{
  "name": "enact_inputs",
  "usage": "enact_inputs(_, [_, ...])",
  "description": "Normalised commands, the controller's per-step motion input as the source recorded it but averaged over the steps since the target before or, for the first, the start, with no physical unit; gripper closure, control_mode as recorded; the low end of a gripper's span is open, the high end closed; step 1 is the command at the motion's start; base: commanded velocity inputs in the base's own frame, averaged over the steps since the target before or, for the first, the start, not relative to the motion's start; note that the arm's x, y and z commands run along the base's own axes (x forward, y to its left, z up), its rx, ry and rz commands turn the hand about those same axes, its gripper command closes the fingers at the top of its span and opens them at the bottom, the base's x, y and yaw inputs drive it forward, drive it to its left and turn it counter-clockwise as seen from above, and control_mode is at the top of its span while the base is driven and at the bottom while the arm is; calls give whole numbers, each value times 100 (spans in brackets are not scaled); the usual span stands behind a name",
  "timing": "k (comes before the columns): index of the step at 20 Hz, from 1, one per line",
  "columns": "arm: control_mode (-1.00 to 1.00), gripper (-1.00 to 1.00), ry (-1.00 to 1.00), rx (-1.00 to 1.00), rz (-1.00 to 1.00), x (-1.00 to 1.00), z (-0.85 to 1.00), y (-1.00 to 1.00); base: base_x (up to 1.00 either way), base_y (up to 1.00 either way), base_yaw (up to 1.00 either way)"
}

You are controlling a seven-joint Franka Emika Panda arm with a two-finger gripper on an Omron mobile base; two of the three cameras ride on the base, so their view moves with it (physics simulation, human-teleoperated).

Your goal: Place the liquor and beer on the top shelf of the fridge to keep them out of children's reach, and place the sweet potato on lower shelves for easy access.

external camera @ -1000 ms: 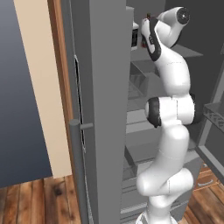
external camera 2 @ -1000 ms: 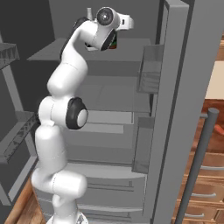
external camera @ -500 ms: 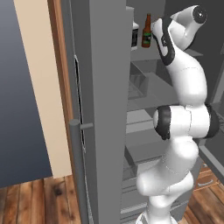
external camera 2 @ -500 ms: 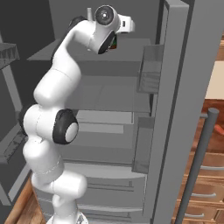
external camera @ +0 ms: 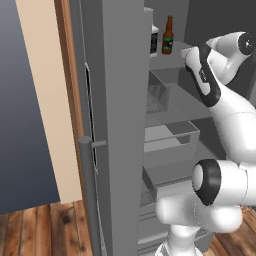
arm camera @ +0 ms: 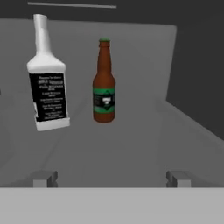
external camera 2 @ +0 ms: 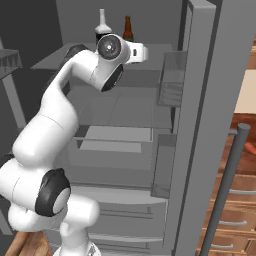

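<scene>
The liquor, a squat bottle with a whitish neck and a black label, stands on the top shelf of the open fridge. Just to its right stands the beer, slim and brown with a green label. Both also show in the base views: liquor, beer, beer. My gripper is open and holds nothing, a short way back from both bottles. A small orange-red tapered thing, which looks like the sweet potato, lies past the right door.
The lower shelves with translucent drawer fronts sit below the top shelf. The left door with its long grey handle stands open close by. The right door's bins and handle flank the opening.
The beer was let go and now stands on the top shelf beside the liquor. My hand has drawn back from the shelf and the elbow has dropped.
</scene>
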Motion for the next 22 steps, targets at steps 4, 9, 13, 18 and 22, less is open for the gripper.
enact_inputs(4, [-100,-100,1,-1,3,-100,-10,15,0,0,0])
enact_inputs(9, [-100,-100,10,-4,3,-97,-1,11,0,0,0])
enact_inputs(13, [-100,-100,13,-6,1,-83,-14,17,0,0,0])
enact_inputs(18, [-100,-100,9,-6,0,-72,-23,18,0,0,0])
enact_inputs(22, [-100,-100,3,-1,0,-50,-24,16,0,0,0])
